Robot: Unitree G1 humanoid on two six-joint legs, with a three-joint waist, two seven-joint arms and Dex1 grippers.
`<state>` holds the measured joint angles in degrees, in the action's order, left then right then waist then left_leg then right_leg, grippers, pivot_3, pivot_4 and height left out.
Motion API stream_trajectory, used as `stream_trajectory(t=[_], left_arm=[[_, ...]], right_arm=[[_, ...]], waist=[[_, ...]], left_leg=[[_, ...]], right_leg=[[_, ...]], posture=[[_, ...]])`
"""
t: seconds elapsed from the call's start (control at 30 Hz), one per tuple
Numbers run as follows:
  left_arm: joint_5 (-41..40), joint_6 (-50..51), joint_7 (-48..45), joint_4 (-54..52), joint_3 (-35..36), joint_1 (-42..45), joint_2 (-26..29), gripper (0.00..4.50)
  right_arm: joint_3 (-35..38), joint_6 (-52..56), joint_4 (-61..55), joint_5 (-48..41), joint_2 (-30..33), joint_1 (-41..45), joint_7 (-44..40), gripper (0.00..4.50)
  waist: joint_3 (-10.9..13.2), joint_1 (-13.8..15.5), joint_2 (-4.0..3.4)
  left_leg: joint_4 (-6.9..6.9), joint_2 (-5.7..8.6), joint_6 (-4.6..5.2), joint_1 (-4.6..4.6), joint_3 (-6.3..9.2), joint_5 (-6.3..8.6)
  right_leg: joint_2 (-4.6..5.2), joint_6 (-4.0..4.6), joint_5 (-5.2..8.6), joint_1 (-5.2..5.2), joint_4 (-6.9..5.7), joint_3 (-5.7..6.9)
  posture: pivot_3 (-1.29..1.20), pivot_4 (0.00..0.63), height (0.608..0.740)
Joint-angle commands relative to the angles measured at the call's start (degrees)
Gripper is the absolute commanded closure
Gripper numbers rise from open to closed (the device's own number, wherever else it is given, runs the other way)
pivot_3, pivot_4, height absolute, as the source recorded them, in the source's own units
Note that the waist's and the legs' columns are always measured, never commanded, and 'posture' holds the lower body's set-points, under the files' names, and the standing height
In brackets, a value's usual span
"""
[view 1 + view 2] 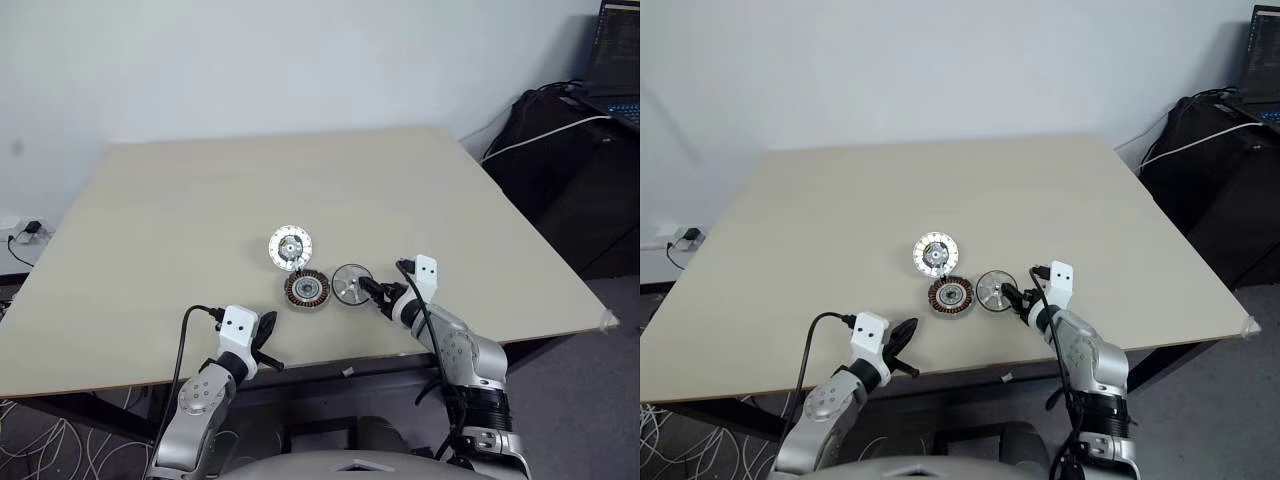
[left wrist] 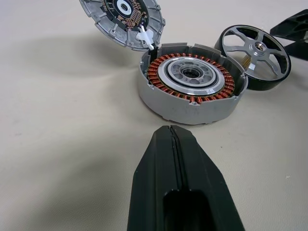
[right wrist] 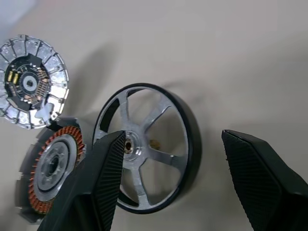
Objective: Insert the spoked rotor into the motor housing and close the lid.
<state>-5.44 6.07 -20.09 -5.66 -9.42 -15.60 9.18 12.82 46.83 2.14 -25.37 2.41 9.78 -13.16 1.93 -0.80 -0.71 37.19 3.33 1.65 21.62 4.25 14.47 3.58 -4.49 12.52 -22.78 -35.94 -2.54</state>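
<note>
Looking down from the head camera, you have the three parts clustered on the pale table (image 1: 150, 220), toward its near edge. The motor housing (image 1: 306, 290) sits in the middle. The lid (image 1: 290, 247), a silver segmented disc, lies just behind it, and the spoked rotor (image 1: 351, 284) lies just to its right. Bare tabletop runs wide on every other side. Your right gripper (image 1: 368, 290) is at the rotor's right side, and your left gripper (image 1: 265, 340) hangs at the table's near edge, apart from the parts. The laptop (image 1: 618, 50) screen at far right is too small to read.

From the left wrist, your fingers (image 2: 173, 159) are pressed together, pointing at the housing with open table between. The lid's rim leans on the housing's far edge.

From the right wrist, your fingers (image 3: 108, 178) are part open, with the rotor's black rim between them. You cannot tell whether they touch it. The lid's circuit board markings are unreadable.
</note>
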Motion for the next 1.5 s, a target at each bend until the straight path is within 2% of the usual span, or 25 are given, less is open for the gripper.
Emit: stream_trajectory(t=[0.03,0.37,0.47,0.7,0.73,0.87,1.03,1.17,1.5], left_arm=[[-0.6,-0.4,-0.1,-2.3,0.5,0.8,0.0,4.50],[-0.5,-0.5,0.1,-2.4,0.9,1.2,0.1,4.50],[-0.5,-0.6,0.0,-2.2,0.9,1.4,0.1,4.50],[-0.4,-0.8,0.0,-2.0,0.9,1.6,0.1,4.50],[-0.4,-0.8,0.0,-2.0,0.9,1.6,0.1,4.50],[-0.2,-0.8,0.1,-1.8,0.8,1.8,0.1,4.50],[-0.2,-0.9,0.2,-1.9,0.8,1.4,0.1,4.50],[-0.2,-0.9,0.1,-1.9,0.9,1.3,0.1,4.50],[-0.4,-1.1,-0.1,-2.2,1.1,1.2,0.1,4.50]], right_arm=[[0.1,-0.3,0.5,-1.6,-0.1,1.7,-0.9,1.06],[0.5,2.1,1.4,-5.8,-1.0,2.0,-2.8,1.06],[1.5,3.0,1.3,-7.4,-1.3,1.7,-2.8,1.72],[1.1,2.9,1.1,-7.1,-1.2,0.9,-1.5,3.93],[1.0,2.8,1.0,-7.1,-1.3,0.8,-1.4,4.09],[1.1,3.0,-0.2,-7.8,-1.9,0.2,-1.2,4.09],[4.2,3.0,-6.0,-13.2,-4.9,-1.2,-0.6,4.09],[8.4,-0.6,-9.0,-15.7,-9.0,-0.5,5.6,4.09],[3.7,12.8,-12.1,-24.4,-11.7,-0.4,13.8,4.09]], waist=[[0.0,0.0,0.00],[0.0,0.0,-0.02],[0.0,0.0,-0.03],[0.0,-0.1,-0.03],[0.0,-0.1,-0.03],[0.0,-0.1,-0.03],[0.0,-0.3,-0.07],[0.1,-0.5,-0.18],[0.1,-0.6,-0.25]], left_leg=[[0.00,0.00,0.00,0.00,0.00,0.00],[0.00,0.00,0.01,0.00,0.00,0.00],[0.00,0.00,0.01,0.00,0.00,0.00],[0.00,0.00,0.00,0.00,0.00,0.00],[0.00,0.00,0.01,0.00,0.00,0.00],[0.00,0.00,0.00,0.00,0.00,0.00],[-0.04,0.00,0.00,0.02,0.00,0.00],[-0.05,-0.02,-0.02,0.03,0.01,0.01],[-0.12,-0.05,0.16,0.06,0.02,-0.09]], right_leg=[[0.00,0.00,0.00,0.00,0.00,0.00],[0.00,0.00,0.00,0.00,0.00,0.00],[0.00,0.00,0.00,0.00,0.00,0.00],[0.00,0.00,0.00,0.00,0.00,-0.01],[0.00,0.00,0.00,0.00,0.00,-0.01],[0.00,0.00,0.00,0.00,0.00,0.00],[0.00,0.00,0.00,-0.05,0.00,-0.02],[-0.01,-0.01,0.00,-0.07,0.00,-0.03],[-0.01,0.09,0.05,-0.13,0.00,-0.01]], posture=[[0.00,0.000,0.740],[0.00,0.000,0.740],[0.00,0.000,0.740],[0.00,0.000,0.740],[0.00,0.000,0.740],[0.00,0.000,0.740],[0.00,0.000,0.740],[0.00,0.000,0.740],[0.00,0.000,0.740]])
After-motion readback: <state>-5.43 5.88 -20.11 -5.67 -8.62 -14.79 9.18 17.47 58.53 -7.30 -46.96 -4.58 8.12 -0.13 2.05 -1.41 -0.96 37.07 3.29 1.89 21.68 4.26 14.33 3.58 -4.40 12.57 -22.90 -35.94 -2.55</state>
